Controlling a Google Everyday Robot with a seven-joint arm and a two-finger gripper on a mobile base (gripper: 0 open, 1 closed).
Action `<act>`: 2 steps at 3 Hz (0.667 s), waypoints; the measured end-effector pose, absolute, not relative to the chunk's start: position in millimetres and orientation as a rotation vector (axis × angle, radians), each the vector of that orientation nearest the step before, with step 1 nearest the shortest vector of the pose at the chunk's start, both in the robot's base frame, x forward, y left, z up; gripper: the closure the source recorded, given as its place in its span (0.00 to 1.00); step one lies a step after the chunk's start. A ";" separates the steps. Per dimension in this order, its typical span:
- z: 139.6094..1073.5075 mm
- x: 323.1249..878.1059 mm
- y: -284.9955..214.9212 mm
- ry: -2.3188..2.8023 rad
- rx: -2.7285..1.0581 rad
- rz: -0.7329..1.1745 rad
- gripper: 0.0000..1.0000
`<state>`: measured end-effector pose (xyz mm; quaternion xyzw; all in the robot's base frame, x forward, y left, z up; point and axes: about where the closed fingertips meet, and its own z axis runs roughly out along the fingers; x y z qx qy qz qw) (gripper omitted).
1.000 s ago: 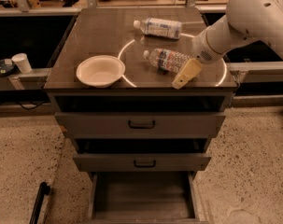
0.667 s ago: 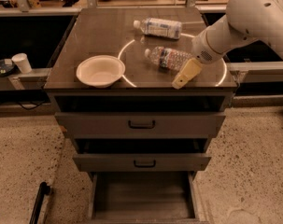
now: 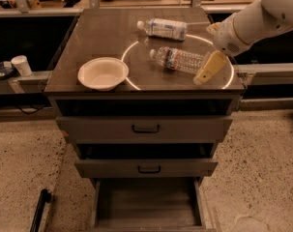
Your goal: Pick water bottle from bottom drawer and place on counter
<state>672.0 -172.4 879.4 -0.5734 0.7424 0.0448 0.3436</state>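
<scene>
The water bottle [image 3: 179,60], clear and ribbed with a white cap and a red-and-dark band, lies on its side on the counter [image 3: 102,33] inside the white circle, cap pointing left. My gripper [image 3: 212,48] is at the bottle's base end on the right, low over the counter. It is open, with one tan finger [image 3: 209,67] beside the bottle's base and the other farther back. The bottom drawer [image 3: 147,202] is pulled out below, and its grey inside shows nothing in it.
A second bottle with a white-blue label [image 3: 163,29] lies at the back of the counter. A white bowl [image 3: 102,73] stands front left. The two upper drawers with black handles [image 3: 146,128] are slightly ajar. A white cup [image 3: 21,65] stands on a ledge at the left.
My gripper has drawn back to the right, off the water bottle's body. The bottle stays lying on the counter in about the same place.
</scene>
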 end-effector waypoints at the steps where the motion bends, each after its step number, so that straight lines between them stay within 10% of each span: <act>1: 902.3 654.4 -202.4 1.822 -1.526 0.046 0.00; 2: 901.8 654.0 -212.2 1.827 -1.512 0.031 0.00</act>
